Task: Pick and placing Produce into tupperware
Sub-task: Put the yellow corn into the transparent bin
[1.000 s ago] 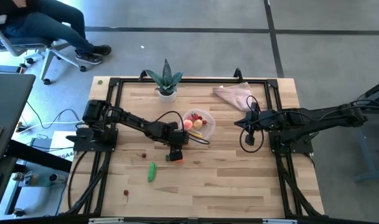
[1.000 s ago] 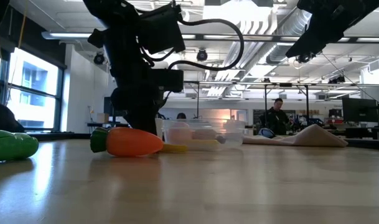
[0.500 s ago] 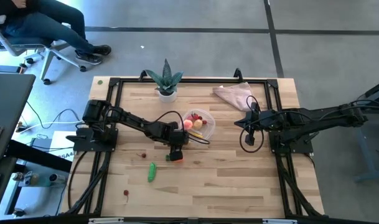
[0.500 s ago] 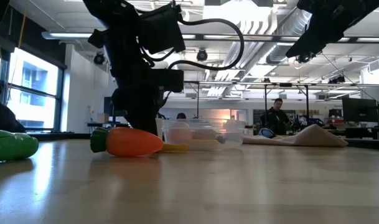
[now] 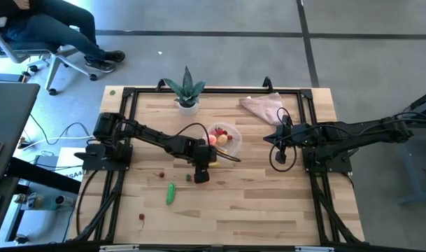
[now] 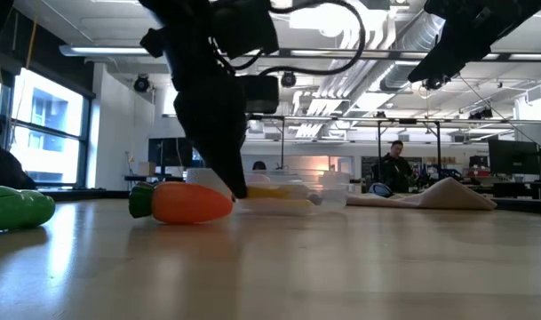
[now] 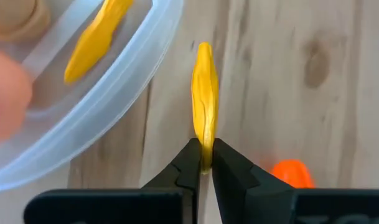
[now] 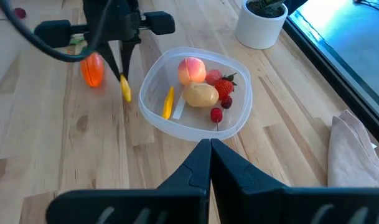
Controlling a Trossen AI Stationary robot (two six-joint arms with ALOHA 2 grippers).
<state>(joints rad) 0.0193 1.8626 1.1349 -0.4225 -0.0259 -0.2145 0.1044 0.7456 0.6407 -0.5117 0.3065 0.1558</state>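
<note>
My left gripper [image 5: 210, 165] is shut on a thin yellow piece [image 7: 203, 93] just outside the clear round tupperware's [image 5: 224, 138] near rim [image 7: 114, 106]. The tupperware holds a peach [image 8: 192, 68], a potato [image 8: 201, 94], a strawberry, red berries and another yellow piece [image 8: 168, 101]. The orange carrot [image 6: 186, 203] lies on the table beside the left gripper. The green cucumber [image 5: 171, 193] lies nearer the near edge, with two red berries [image 5: 161, 174] scattered to the left. My right gripper [image 8: 209, 146] is shut and hovers to the right of the tupperware. My left gripper pinches the yellow piece by one end [image 7: 204, 149] between its two fingertips. The fingers [image 8: 126, 61] come from above, pointing down, and lie along the piece. The rest of the piece sticks out past the fingertips, and in the low view it is lifted off the table [image 6: 268, 190].
A spiky green plant in a white pot [image 5: 187, 91] stands at the far edge. A pinkish-beige cloth [image 5: 263, 106] lies at the far right. A black frame [image 5: 219, 89] runs around the table. A person sits on a chair beyond the far left corner.
My left gripper has swung toward the tupperware, tipping as it went. It has raised the yellow piece from the table beside the carrot to about rim height. The carrot, the cucumber and my right arm have stayed put.
</note>
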